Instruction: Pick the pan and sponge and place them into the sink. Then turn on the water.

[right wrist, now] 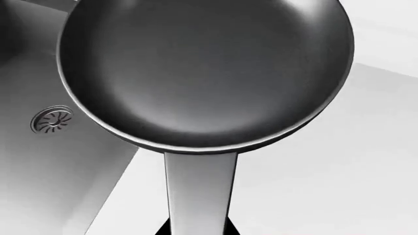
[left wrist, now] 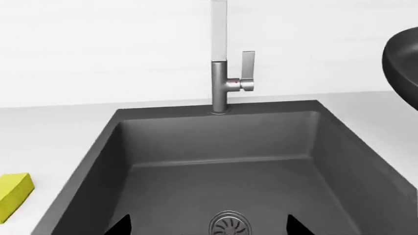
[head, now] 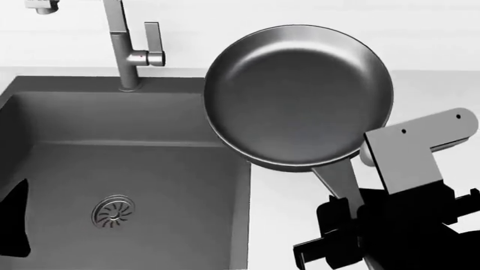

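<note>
The right hand (head: 341,216) sits nearest the head camera, a black mass pinching the handle of the pan (head: 298,95), with a pale bracket just above it. The pan hangs in the air, its round bowl overlapping the right rim of the sink (head: 150,169) and reaching partly out over the white worktop (head: 442,84) (the right wrist view shows the same straddle, bowl above both basin and worktop). Its inside is bare and glossy.

The sink is a dark basin with straight walls and a round metal drain (head: 114,211) on its floor, near the middle from left to right. Behind the sink's back rim stands the square grey tap (head: 123,50), its lever (head: 154,42) upright on the side facing the pan.

The sponge (left wrist: 13,196) lies flat on the worktop, outside the sink's left rim and well apart from the pan.

Of the left hand (left wrist: 209,227) only two dark fingertips show, spread apart over the basin on either side of the drain, holding nothing.
</note>
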You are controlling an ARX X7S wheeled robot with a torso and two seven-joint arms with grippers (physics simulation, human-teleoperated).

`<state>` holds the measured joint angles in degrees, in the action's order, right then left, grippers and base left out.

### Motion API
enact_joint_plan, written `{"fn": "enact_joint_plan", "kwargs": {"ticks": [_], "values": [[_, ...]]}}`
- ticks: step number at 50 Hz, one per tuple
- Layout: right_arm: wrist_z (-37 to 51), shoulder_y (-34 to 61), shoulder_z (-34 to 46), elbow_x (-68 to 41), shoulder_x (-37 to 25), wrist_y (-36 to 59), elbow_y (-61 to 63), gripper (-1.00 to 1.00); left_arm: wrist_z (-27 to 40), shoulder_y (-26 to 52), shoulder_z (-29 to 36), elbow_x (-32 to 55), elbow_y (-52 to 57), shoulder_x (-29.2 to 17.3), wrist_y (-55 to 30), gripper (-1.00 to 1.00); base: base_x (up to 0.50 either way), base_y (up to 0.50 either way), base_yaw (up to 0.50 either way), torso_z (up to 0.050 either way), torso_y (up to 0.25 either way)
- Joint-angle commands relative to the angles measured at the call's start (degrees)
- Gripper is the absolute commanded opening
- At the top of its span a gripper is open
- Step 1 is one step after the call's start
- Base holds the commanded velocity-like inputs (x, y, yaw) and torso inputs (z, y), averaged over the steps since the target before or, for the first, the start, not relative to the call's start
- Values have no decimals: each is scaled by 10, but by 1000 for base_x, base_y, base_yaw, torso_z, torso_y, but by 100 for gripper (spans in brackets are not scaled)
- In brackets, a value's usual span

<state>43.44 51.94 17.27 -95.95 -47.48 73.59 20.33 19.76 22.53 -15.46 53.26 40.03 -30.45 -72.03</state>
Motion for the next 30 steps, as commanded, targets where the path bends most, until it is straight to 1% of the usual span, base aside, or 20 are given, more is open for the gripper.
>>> {"fn": "enact_joint_plan", "kwargs": {"ticks": [1,3,5,9,12,20,30], "values": [[-1,7,-17,26,-4,-7,11,-100,-2,-5,-4,3,-1,-6,5,100,0,500,0,0,0],[-2,6,-16,26,-3,-9,10,-100,-5,-8,-10,7,-1,-11,5,100,0,500,0,0,0],[-4,4,-14,32,-3,-10,10,-100,3,1,4,2,-2,-3,4,100,0,500,0,0,5],[-10,-4,-14,42,-3,-16,9,-100,-2,-3,-7,10,-1,-12,4,100,38,500,0,3,0],[-15,-10,-12,49,-4,-19,11,-100,-2,-2,-4,9,-3,-12,5,100,132,500,0,0,3],[-31,-18,-10,70,-5,-28,18,-100,10,9,22,-2,-7,0,8,100,248,500,0,0,3],[-32,-22,-8,66,-10,-29,27,-100,1,-2,1,12,-6,-16,10,100,270,441,0,1,2]]}}
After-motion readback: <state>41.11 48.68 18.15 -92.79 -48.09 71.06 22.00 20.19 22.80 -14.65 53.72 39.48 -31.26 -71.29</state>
